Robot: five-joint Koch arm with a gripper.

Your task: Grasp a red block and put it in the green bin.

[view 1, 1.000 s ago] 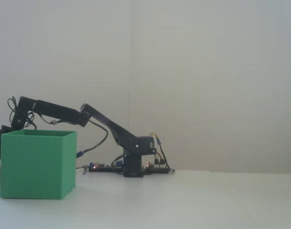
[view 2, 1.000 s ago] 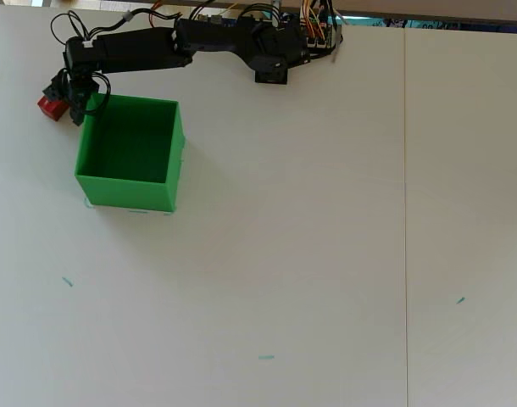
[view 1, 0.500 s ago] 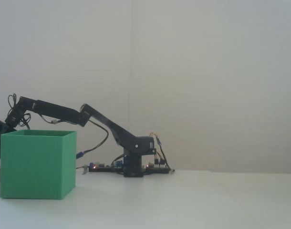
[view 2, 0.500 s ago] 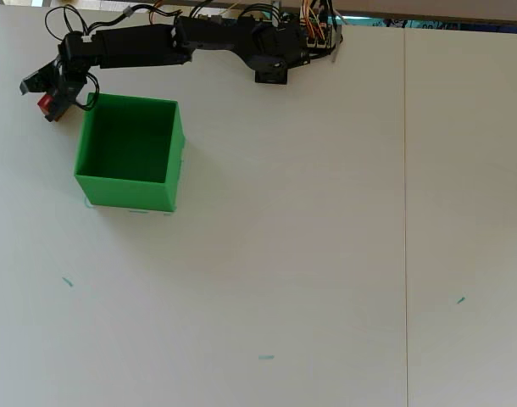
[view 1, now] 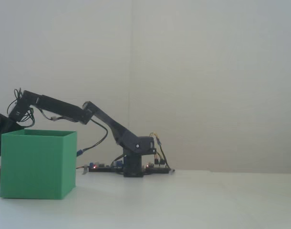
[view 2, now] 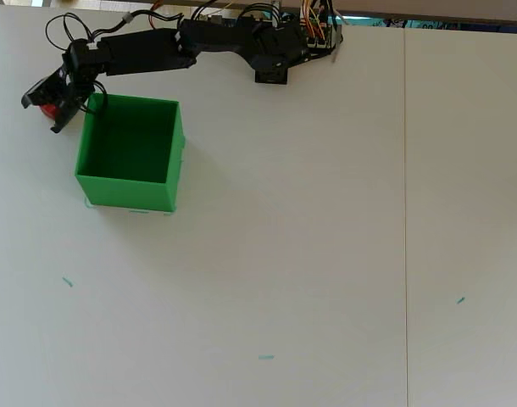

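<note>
We see the red block [view 2: 48, 109] mostly hidden beneath the open gripper [view 2: 43, 111] (beside the matte, thin-walled green bin [view 2: 169, 165]).

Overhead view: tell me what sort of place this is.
Likely a hobby robotics bench at home or in a lab. A small black arm with bare wiring and circuit boards sits on a plain white table against a bare wall, beside a green bin.

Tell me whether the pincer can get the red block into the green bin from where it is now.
Probably yes: the pincer is open above the red block, which is on the table just outside the green bin, and the bin's open top is unobstructed.
</note>
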